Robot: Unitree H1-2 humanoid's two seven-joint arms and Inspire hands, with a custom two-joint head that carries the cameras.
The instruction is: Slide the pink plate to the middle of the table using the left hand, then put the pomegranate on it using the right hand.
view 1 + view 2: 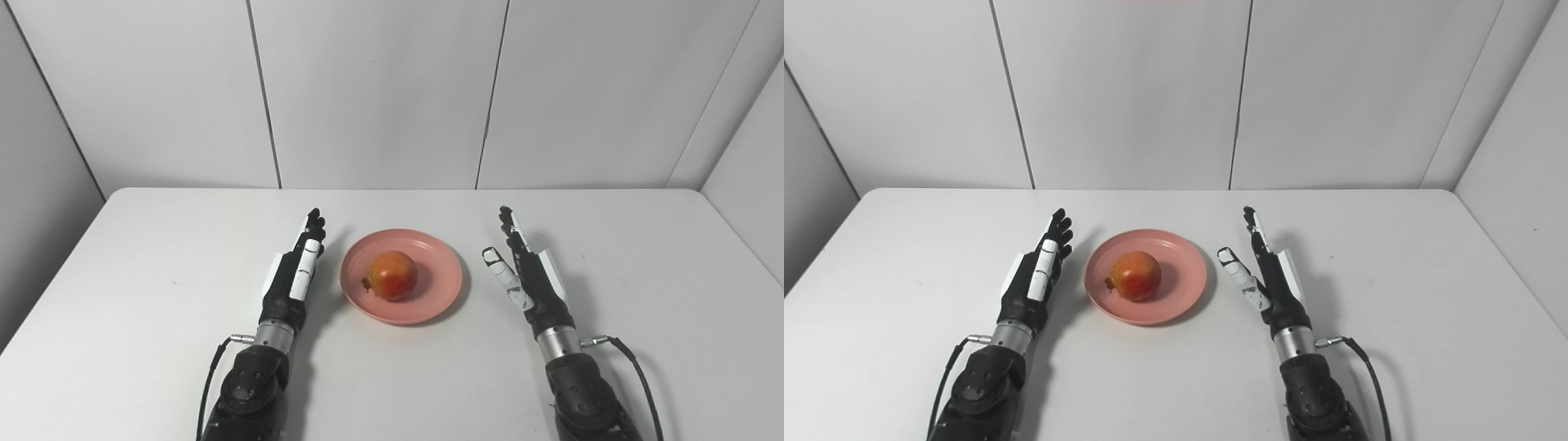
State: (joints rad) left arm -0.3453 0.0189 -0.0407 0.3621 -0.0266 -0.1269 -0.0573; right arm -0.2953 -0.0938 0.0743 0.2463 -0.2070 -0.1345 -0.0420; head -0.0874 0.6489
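Note:
The pink plate lies near the middle of the white table. The red-orange pomegranate sits on it, a little left of the plate's centre. My left hand is open and empty, fingers stretched forward, just left of the plate and apart from it. My right hand is open and empty, fingers stretched forward with the thumb out, to the right of the plate with a gap between them. Both show the same way in the right eye view: plate, pomegranate.
The white table has rounded far corners and ends at grey panel walls behind and on both sides. A cable hangs off each forearm near the wrist.

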